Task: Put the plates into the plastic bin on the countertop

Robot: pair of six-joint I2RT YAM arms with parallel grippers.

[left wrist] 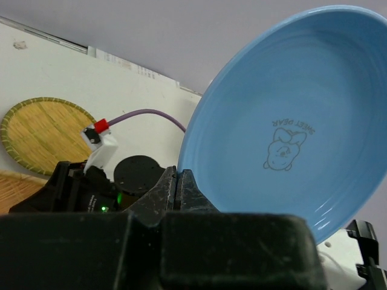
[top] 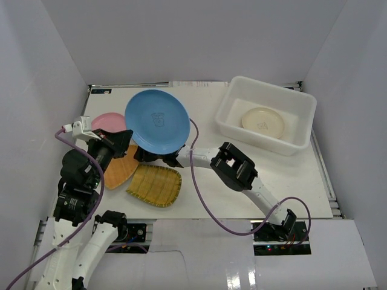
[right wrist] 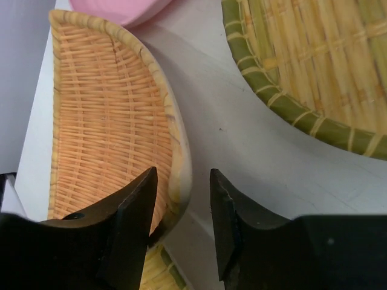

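My left gripper [left wrist: 178, 180] is shut on the lower rim of the round blue plate [top: 157, 119], holding it tilted up above the countertop [top: 217, 181]. The plate's bear print faces the left wrist camera. My right gripper [right wrist: 181, 176] is open, low under the blue plate, its jaws astride the raised rim of the orange woven plate [right wrist: 103, 121]. The yellow woven plate [top: 155, 185] lies beside the orange one. A pink plate [top: 107, 122] lies at the back left. The plastic bin [top: 242, 86] at the back right holds a cream plate [top: 263, 122].
White walls close in the countertop on the left, back and right. The right arm [top: 236, 169] stretches across the middle with its purple cable [top: 199, 199] looping over the surface. The orange plate [top: 120, 169] partly overlaps the yellow one.
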